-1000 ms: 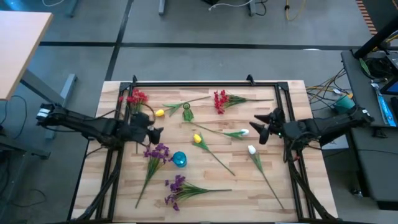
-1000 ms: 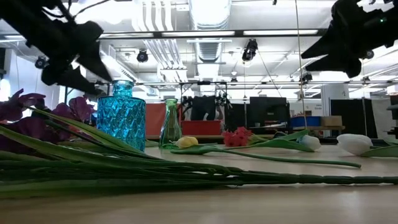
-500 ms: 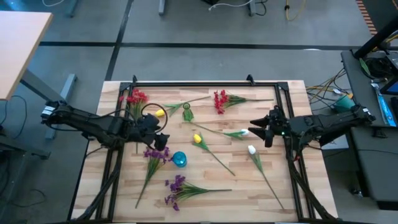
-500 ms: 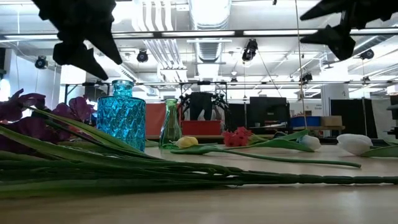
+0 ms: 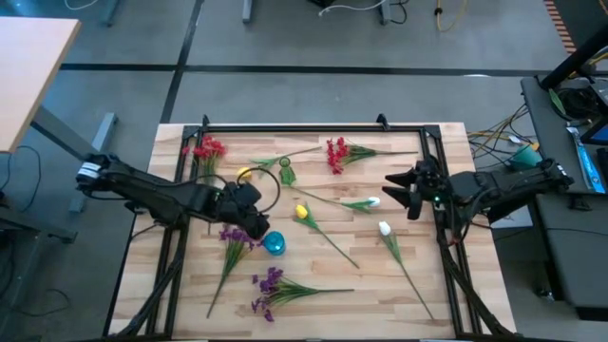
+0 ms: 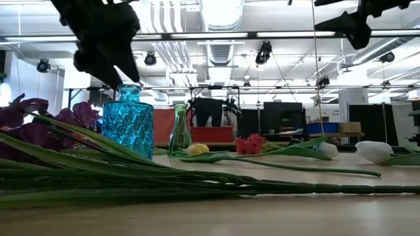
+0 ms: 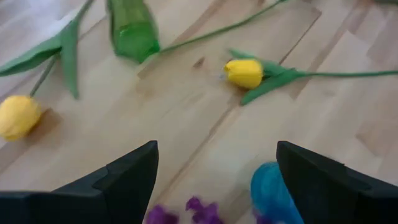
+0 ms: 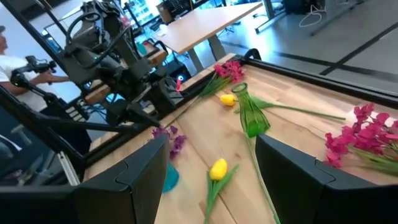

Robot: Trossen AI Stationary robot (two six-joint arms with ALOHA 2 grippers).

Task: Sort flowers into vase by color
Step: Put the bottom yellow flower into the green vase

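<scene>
The left gripper (image 5: 255,215) hung above the table (image 5: 418,304) with its jaws spread wide and nothing between them, poised over the purple flower (image 5: 237,234) just to the left of the blue vase (image 5: 275,244) — a stance that read as a descent toward a pick, judged from how close the purple cluster and the blue vase sat under the fingers (image 7: 127,177) in the left wrist view. No stem stood in either vase; the blue one and the slim green vase (image 5: 285,173), farther back near the middle of the table, both looked empty, so the sorting seemed hardly begun. The flowers lay scattered flat on the wood, presumably spread apart so that each could be grasped singly: a red cluster (image 5: 208,148) at the far left, another red cluster (image 5: 335,154) at the far centre, a yellow bud (image 5: 244,174) just left of the green vase, a second yellow bud (image 5: 301,212) right of the left gripper, two white buds (image 5: 373,201) (image 5: 385,228) toward the right, and a second purple flower (image 5: 269,290) near the front edge. The right gripper (image 5: 397,193) waited raised over the right side of the table, jaws parted and empty, close to the upper white bud but not touching it — well placed, it seemed, for the white flowers, leaving the purple stems to the other arm. In the right wrist view a person (image 8: 15,62) sat off beyond the table.
</scene>
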